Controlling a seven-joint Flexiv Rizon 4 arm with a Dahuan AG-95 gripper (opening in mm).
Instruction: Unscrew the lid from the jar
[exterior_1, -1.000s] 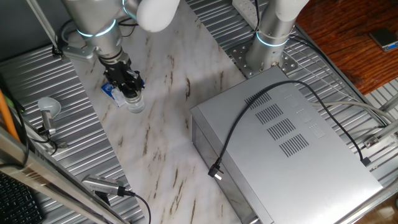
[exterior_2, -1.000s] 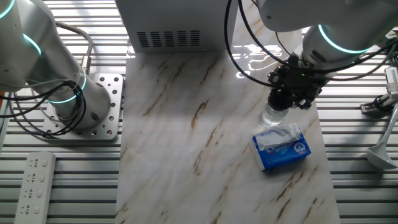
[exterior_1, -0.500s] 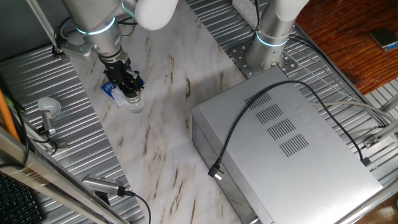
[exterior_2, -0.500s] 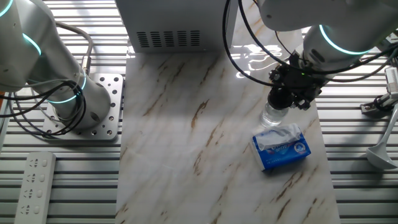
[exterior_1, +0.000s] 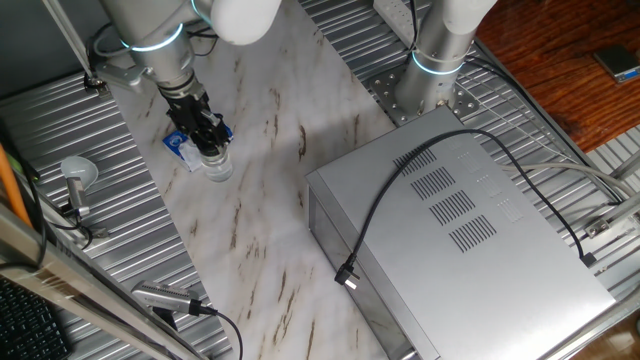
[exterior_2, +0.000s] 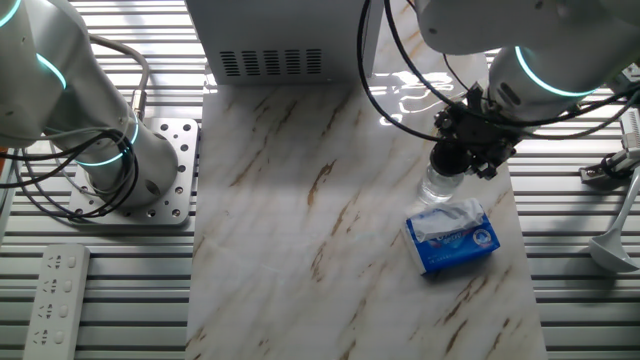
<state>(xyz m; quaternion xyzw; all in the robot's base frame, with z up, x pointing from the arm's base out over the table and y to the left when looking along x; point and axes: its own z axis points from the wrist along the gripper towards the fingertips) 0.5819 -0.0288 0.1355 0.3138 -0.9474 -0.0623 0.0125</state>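
I've got the gripper (exterior_2: 452, 160) pinching the lid (exterior_1: 209, 152) near the tabletop's edge, and the unanchored jar (exterior_2: 436, 188) may just spin along, toppling onto the blue packet (exterior_2: 453, 238)

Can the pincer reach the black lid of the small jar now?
Probably yes: the pincer already sits over the lid on the jar, with nothing between; the tissue packet lies beside.

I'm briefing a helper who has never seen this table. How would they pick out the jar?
Start at the big grey metal box and follow the marble tabletop to the blue-and-white packet. Just beside it, under the gripper, stands the jar: small, clear and round, not flat and printed like the packet.
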